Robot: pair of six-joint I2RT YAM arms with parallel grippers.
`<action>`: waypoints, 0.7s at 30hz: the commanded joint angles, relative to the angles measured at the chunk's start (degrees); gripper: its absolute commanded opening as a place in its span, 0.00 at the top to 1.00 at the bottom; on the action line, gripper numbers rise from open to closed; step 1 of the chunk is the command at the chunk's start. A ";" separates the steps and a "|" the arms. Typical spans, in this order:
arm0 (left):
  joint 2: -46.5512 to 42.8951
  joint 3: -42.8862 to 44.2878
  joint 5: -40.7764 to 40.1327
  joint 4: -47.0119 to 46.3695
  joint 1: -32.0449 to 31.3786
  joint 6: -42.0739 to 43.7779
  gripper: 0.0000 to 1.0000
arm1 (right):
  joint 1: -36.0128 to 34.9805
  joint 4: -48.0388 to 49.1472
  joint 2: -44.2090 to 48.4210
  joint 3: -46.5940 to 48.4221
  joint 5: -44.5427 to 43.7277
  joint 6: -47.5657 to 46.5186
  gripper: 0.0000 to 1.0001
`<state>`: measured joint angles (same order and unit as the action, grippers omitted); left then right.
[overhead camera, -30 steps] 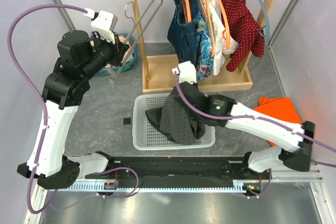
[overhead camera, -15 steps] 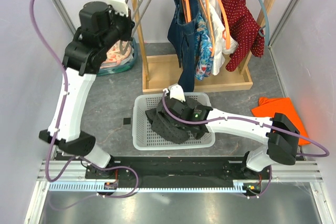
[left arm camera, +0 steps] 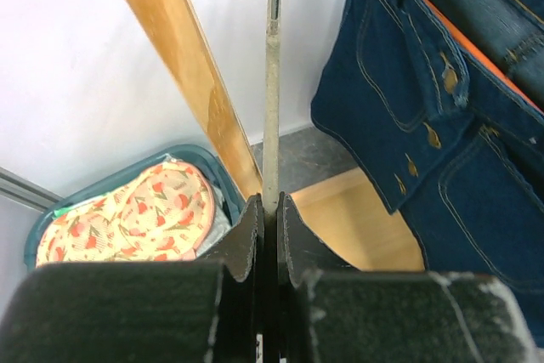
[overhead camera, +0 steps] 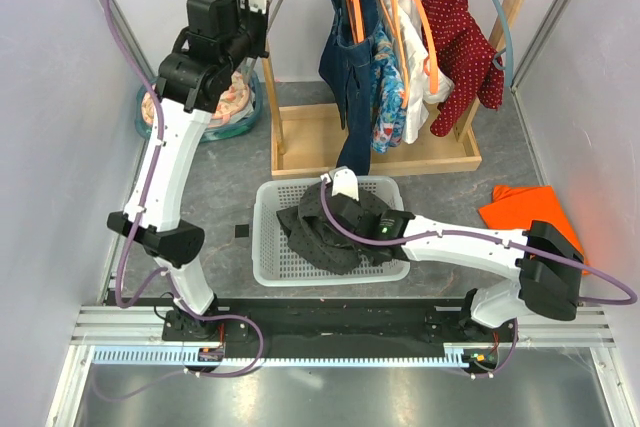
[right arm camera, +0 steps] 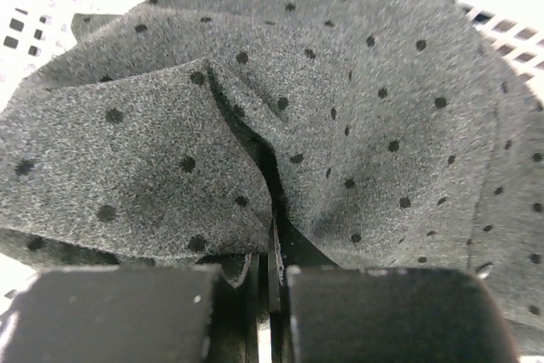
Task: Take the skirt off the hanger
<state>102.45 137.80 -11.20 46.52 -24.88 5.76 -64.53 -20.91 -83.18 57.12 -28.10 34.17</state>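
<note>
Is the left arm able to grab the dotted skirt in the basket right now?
Probably not: the left gripper is shut on the hanger up by the rack, and the right gripper pinches the skirt.

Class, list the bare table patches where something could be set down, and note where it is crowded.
Free: grey table between teal tub, rack base and basket; also the strip between basket and orange cloth. Crowded: the basket, filled by the skirt and right gripper.
</note>
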 commanded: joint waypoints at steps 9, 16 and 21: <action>4.50 5.82 -3.83 -5.39 0.01 3.91 0.98 | 0.02 5.00 2.76 -3.86 3.66 3.09 1.00; 6.44 5.64 -7.25 -6.97 1.15 7.95 0.98 | 0.02 4.74 5.48 -5.18 3.75 3.36 1.00; 3.72 1.96 -7.34 -6.27 1.15 7.07 0.86 | 0.02 4.21 6.27 -5.79 3.84 3.88 1.00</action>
<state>108.57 141.32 -15.00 41.98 -24.75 10.20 -64.49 -17.17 -78.72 52.01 -25.08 36.73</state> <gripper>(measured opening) 0.056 0.018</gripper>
